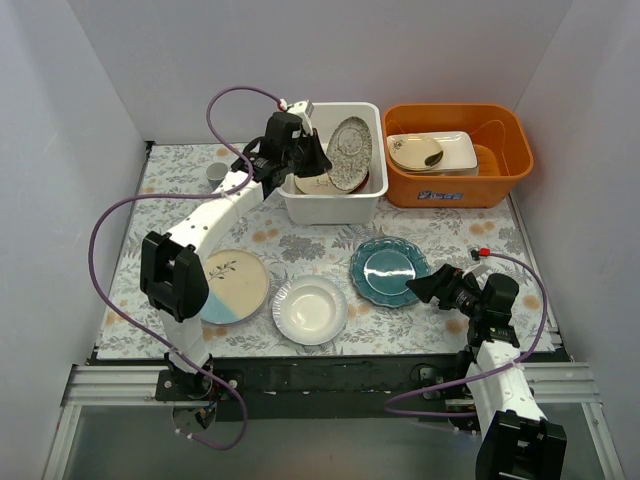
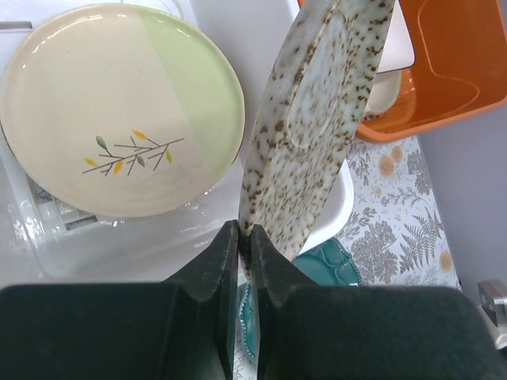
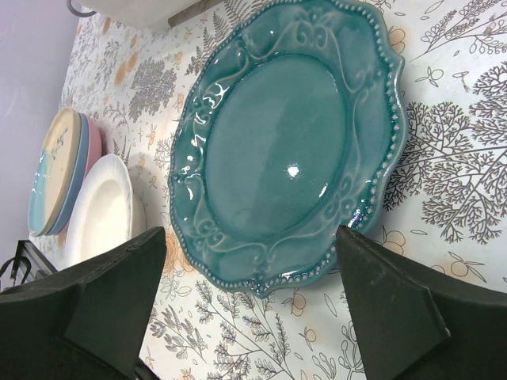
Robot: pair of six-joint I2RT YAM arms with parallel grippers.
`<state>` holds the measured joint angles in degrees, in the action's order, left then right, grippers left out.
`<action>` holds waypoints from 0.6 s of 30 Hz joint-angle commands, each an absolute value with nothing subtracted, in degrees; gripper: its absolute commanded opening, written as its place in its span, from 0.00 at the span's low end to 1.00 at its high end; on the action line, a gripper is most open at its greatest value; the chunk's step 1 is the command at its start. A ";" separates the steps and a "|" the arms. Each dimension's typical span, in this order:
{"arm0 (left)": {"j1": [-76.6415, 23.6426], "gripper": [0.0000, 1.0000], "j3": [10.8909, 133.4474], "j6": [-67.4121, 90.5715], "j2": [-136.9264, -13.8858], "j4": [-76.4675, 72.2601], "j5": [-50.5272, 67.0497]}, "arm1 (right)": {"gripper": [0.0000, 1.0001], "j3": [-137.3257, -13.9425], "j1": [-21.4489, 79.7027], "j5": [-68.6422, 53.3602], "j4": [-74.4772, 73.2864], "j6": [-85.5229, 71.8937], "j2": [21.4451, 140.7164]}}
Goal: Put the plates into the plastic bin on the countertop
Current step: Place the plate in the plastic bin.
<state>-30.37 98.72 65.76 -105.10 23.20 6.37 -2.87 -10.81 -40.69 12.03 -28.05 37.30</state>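
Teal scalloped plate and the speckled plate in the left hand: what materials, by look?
Teal scalloped round plate: probably glazed ceramic; glossy highlights, embossed scrolls, beaded rim. Brown-speckled pale round plate pinched in the left hand: likely stoneware; flecked glaze, duller sheen.

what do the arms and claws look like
Both the left arm and right arm have white links and black joint housings. A purple cable loops along each, ending in a red plug near the wrist. The left claw and right claw have black, wedge-shaped fingers.
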 commanded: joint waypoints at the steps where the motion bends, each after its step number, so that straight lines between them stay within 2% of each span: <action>1: -29.18 0.00 103.80 65.30 -105.82 21.79 5.45 | 0.95 -2.46 -10.72 -40.25 11.78 -26.46 37.79; 18: -29.09 0.00 108.02 62.14 -108.90 23.64 -1.05 | 0.95 -2.46 -10.72 -40.17 11.07 -26.28 37.35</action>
<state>-29.19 104.77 63.22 -109.38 25.71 1.63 -2.87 -10.81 -40.69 11.99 -27.59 37.26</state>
